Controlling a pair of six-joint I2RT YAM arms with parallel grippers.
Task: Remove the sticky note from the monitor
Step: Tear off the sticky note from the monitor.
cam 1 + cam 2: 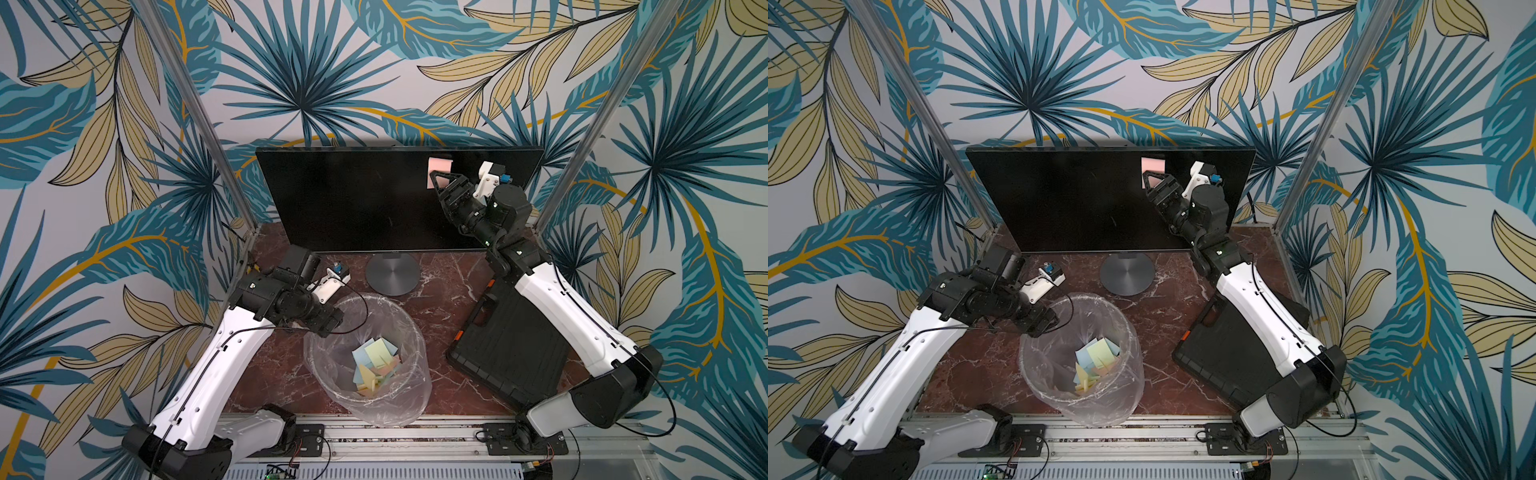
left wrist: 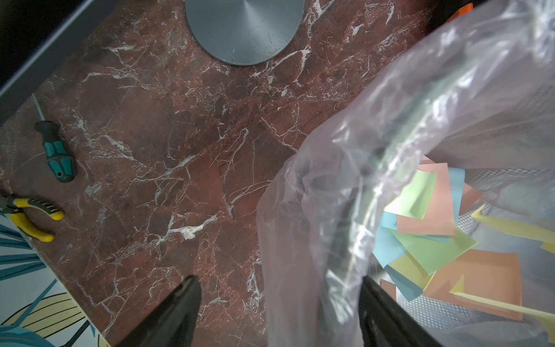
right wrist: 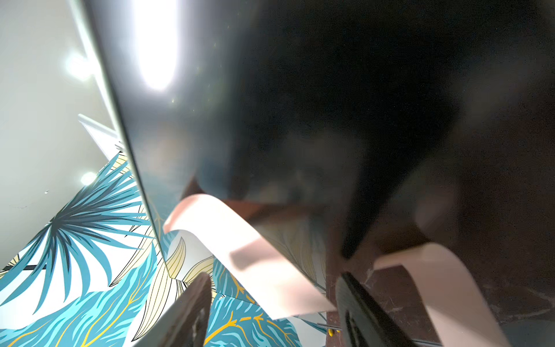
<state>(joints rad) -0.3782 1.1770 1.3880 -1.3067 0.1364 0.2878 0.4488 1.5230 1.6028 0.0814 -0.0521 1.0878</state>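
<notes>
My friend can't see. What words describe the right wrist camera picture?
A pale pink sticky note curls away from the dark, shiny monitor. The right gripper is open, with one black jaw on each side of the note. Blue leafy wallpaper shows beside the screen.

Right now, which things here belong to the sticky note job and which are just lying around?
Job:
- sticky note
- monitor
- right gripper, open around the note's loose edge
- lined bin holding coloured notes, likely the drop spot

Lying about:
- black case
- screwdriver
- pliers
</notes>
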